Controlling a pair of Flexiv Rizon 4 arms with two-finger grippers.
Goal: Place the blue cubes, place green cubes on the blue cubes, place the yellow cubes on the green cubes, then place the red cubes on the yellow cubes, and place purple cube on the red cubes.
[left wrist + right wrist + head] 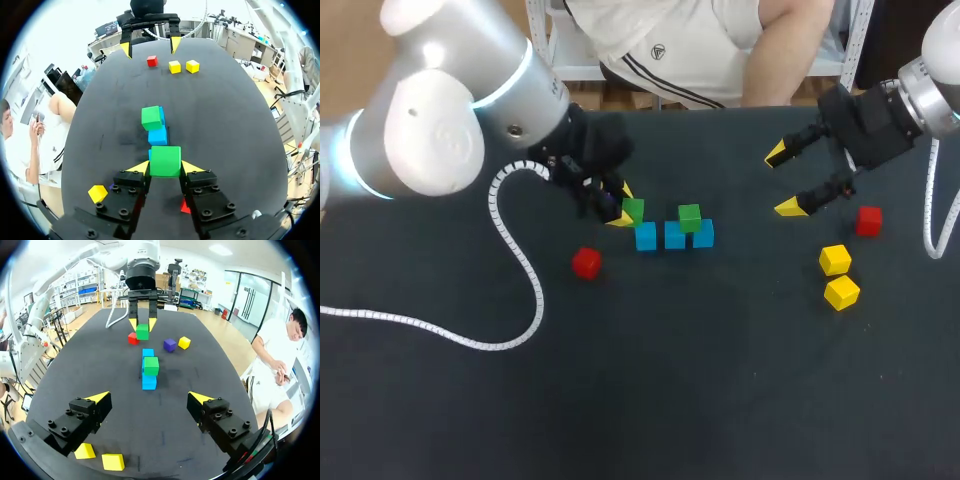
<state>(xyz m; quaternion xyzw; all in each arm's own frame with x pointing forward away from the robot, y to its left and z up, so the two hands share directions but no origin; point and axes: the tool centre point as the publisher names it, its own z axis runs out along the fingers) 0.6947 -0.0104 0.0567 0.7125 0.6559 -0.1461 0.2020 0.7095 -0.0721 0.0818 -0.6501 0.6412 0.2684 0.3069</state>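
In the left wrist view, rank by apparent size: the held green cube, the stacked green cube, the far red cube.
1. held green cube, nearest the camera.
2. stacked green cube.
3. far red cube.
Nearness drives this; true sizes may match.

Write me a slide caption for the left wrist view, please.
Left gripper shut on a green cube, with blue cubes and another green cube ahead.

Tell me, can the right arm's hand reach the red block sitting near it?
Probably yes. The right hand is open and empty, and that red block sits alone just beside it, with nothing on top. The nearest yellow block lies apart, so the way looks free.
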